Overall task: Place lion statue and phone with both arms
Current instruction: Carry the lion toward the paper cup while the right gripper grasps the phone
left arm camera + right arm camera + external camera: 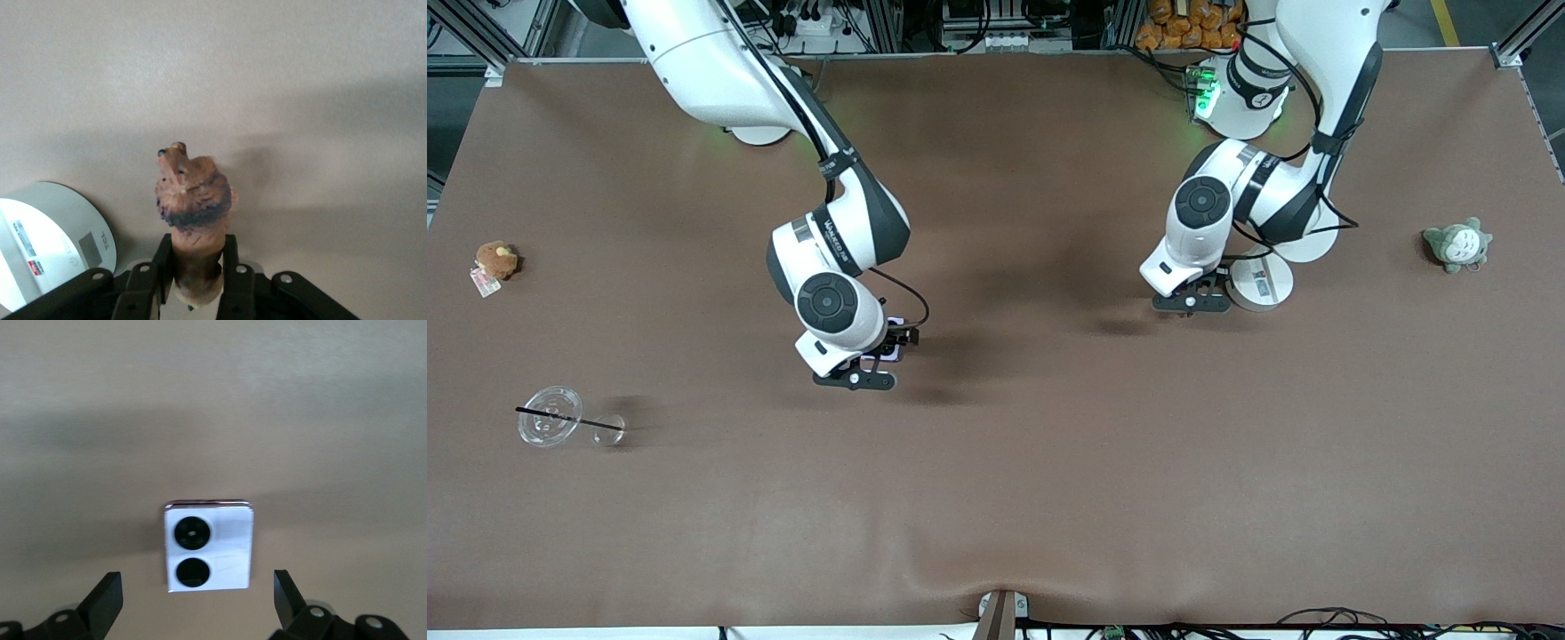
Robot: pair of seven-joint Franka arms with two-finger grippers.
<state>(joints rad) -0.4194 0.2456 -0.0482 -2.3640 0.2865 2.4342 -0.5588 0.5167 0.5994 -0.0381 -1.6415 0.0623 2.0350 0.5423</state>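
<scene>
The lion statue (193, 193), a small reddish-brown figurine, is clamped by its body between the black fingers of my left gripper (197, 245), head pointing away from the wrist. In the front view that left gripper (1192, 300) hangs low over the table beside a white round scale, and the statue is hidden under the hand. The phone (209, 547), pale lavender with two black lenses, lies flat on the brown table. My right gripper (197, 579) hovers over it, open, a finger on each side and not touching. A sliver of the phone (895, 349) shows under the right gripper (864, 364).
The white round scale (1260, 283) sits next to the left gripper, seen also as scale (47, 243). A brown plush with a tag (496, 260) lies at the right arm's end, a grey-green plush (1456, 244) at the left arm's end. A clear lid with a black straw (551, 416) lies nearer the camera.
</scene>
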